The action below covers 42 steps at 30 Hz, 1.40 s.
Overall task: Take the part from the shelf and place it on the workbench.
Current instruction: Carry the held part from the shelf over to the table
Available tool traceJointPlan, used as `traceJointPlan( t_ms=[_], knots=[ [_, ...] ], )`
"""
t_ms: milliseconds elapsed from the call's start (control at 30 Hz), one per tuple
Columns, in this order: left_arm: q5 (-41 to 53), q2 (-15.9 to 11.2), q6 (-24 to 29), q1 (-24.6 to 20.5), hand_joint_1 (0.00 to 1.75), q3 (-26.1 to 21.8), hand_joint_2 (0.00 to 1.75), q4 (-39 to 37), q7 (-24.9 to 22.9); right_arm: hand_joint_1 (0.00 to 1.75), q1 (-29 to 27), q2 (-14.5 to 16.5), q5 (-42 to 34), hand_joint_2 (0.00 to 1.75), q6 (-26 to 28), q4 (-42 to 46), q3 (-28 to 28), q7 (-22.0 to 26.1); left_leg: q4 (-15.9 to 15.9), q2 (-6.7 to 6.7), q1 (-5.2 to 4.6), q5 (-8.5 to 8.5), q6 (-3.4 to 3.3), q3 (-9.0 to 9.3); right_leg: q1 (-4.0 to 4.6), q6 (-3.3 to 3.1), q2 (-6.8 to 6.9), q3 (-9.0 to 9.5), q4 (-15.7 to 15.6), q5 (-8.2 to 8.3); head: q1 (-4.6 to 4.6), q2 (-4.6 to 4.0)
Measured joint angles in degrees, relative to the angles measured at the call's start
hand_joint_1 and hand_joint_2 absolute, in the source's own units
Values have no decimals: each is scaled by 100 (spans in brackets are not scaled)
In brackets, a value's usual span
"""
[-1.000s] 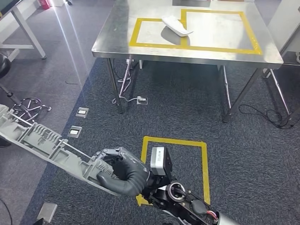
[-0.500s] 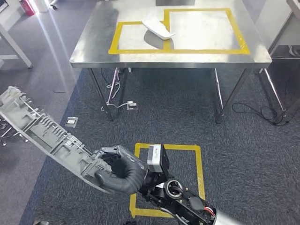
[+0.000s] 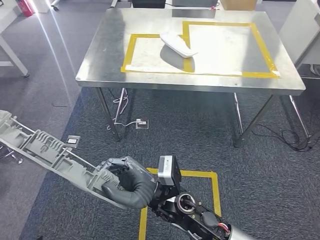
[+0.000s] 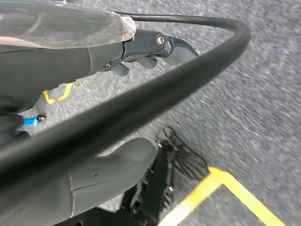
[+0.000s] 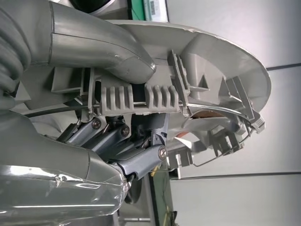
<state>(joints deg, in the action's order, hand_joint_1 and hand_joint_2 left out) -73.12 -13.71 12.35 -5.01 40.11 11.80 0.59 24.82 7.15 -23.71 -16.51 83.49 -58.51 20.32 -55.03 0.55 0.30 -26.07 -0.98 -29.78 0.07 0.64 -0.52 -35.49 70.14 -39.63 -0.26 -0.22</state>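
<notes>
Long grey ribbed part (image 3: 49, 152): held at one end, the rest sticking out to the robot's left, tilted, well above the carpet (image 3: 264, 175). Right hand (image 3: 130, 182) wrapped round the near end; right wrist view confirms thumb and fingers (image 5: 117, 136) clamped across the ribbing. Left hand (image 4: 89, 52): hangs over the floor, fingers part-curled, nothing seen in them; open or closed, cannot tell.

Step in hand, by my reading: carry, part off the shelf, not yet at the desk (image 3: 102, 55). Desk well ahead, steel top, yellow tape outlines (image 3: 130, 52), a white part (image 3: 177, 44) lying across the tape.

Next calls for closing on the desk, then swinging the long free end clear of the desk edge before lowering onto bare steel.
</notes>
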Motion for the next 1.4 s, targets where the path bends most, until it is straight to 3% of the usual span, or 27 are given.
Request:
traceJointPlan(
  t_ms=[33, 133, 167, 200, 267, 333, 433, 467, 500, 533, 600, 667, 733, 867, 1033, 1100, 1167, 1233, 1300, 1400],
  knots=[
    [1, 4, 4, -3, 0, 0, 175, 0, 0, 171, 0, 0, 0, 175, -2, 0, 0, -1, 0, 9, -11, -91, 2, 133, 10, -30, -2, -41, -259, 107, 33, 0],
    [-2, 37, 19, -21, 0, -1, 175, 0, 0, 171, -6, -6, 1, 175, -10, -4, 2, 2, -9, 28, -32, -354, 40, 413, 84, -194, -45, -57, -1140, 1373, 98, -1],
    [-4, 46, 26, -31, 0, -2, 175, 0, 0, 171, -6, -8, 0, 175, -11, -6, 3, 3, 1, 37, -20, -405, 67, 443, 108, -229, -58, -37, -1264, 1664, 100, -1],
    [-6, 54, 29, -42, 0, -2, 175, 0, -1, 171, -2, -9, -2, 175, -12, -7, 5, 4, -9, 45, -15, -416, 104, 461, 126, -241, -68, -5, -1301, 1743, 93, -1],
    [-8, 56, 33, -42, 0, -1, 175, 1, -1, 171, 10, -2, -3, 175, -10, -4, 8, 3, -47, 47, 12, -406, 159, 456, 119, -271, -60, 122, -1427, 1742, 102, 0],
    [-9, 69, 33, -53, 0, 0, 175, 2, 0, 171, 19, 3, -1, 175, -10, -2, 9, 2, -383, 28, 32, -489, 217, 299, 90, -300, -58, 238, -1569, 1753, 75, 0],
    [-8, 66, 35, -70, 0, 0, 175, 2, 1, 171, 22, 4, -2, 175, -14, -2, 7, 7, -1356, 7, 82, -891, 336, -356, 59, -311, -47, 310, -1624, 1704, 3, 0],
    [-9, 63, 35, -61, 0, 0, 175, 2, 2, 171, 18, 4, -2, 175, -12, -3, 7, 8, -1513, 4, 105, -926, 369, -533, 48, -304, -48, 337, -1623, 1673, -18, 0],
    [-9, 63, 35, -52, 0, 0, 175, 2, 5, 171, 13, 4, -2, 175, -8, -5, 8, 9, -1469, 0, 130, -831, 398, -615, 32, -290, -52, 371, -1621, 1642, -39, 0],
    [-10, 62, 34, -45, 0, 0, 175, 2, 9, 171, 10, 4, -2, 175, -4, -7, 9, 14, -1212, -4, 158, -605, 428, -589, 12, -269, -57, 411, -1616, 1610, -59, 0],
    [-9, 66, 33, -42, 0, 0, 175, 2, 16, 171, 6, 4, -3, 175, 2, -9, 19, 32, -424, -9, 211, -93, 500, -373, -15, -200, -65, 481, -1597, 1548, -113, 0],
    [-7, 77, 30, -59, 0, 0, 175, 2, 19, 171, 5, 5, -9, 175, 14, -10, 38, 56, 2, -16, 205, 88, 453, -259, -10, -118, -72, 491, -1581, 1504, -154, 0],
    [-3, 86, 11, -64, 0, 0, 175, 2, 23, 171, -3, 4, -17, 175, 35, -13, 58, 74, 17, -21, 178, 93, 345, -266, -1, -74, -74, 478, -1576, 1460, -128, 0],
    [23, 89, -38, -39, 0, -1, 175, 2, 31, 171, -13, -13, -24, 175, 84, -17, 121, 93, 20, -15, 154, 138, 316, -245, -9, -267, -63, 500, -1578, 1448, -6, 0],
    [62, 76, -95, -38, 0, 0, 175, 2, 30, 171, -11, -32, -28, 175, 167, -16, 154, 98, 7, -13, 110, 113, 244, -236, -30, -240, -61, 541, -1625, 1471, 91, 0],
    [87, 68, -116, -37, 0, 0, 175, 2, 28, 171, -11, -42, -44, 175, 240, -16, 173, 102, -17, -9, 79, 92, 196, -242, -53, -123, -59, 557, -1654, 1476, 106, 0],
    [111, 53, -132, -38, 0, 0, 175, 2, 28, 171, -12, -51, -63, 175, 297, -16, 197, 109, -33, -8, 55, 67, 145, -248, -90, 44, -60, 568, -1682, 1464, 101, 0],
    [121, 38, -140, -38, 0, 0, 175, 2, 29, 171, -13, -56, -78, 175, 339, -13, 229, 115, 7, -12, 66, 62, 101, -219, -111, 146, -58, 562, -1684, 1432, 86, 0],
    [130, 27, -149, -35, 0, 0, 175, 2, 31, 171, -10, -66, -88, 175, 384, -5, 269, 125, 88, -25, 93, 67, 47, -141, -110, 175, -33, 439, -1408, 1274, 104, 0],
    [150, 16, -162, -33, 0, 3, 175, 2, 40, 171, -22, -98, -101, 175, 462, 2, 305, 140, 126, -44, 80, 26, 1, -46, -107, 137, -8, -171, -189, 789, 179, 0]
  ],
)
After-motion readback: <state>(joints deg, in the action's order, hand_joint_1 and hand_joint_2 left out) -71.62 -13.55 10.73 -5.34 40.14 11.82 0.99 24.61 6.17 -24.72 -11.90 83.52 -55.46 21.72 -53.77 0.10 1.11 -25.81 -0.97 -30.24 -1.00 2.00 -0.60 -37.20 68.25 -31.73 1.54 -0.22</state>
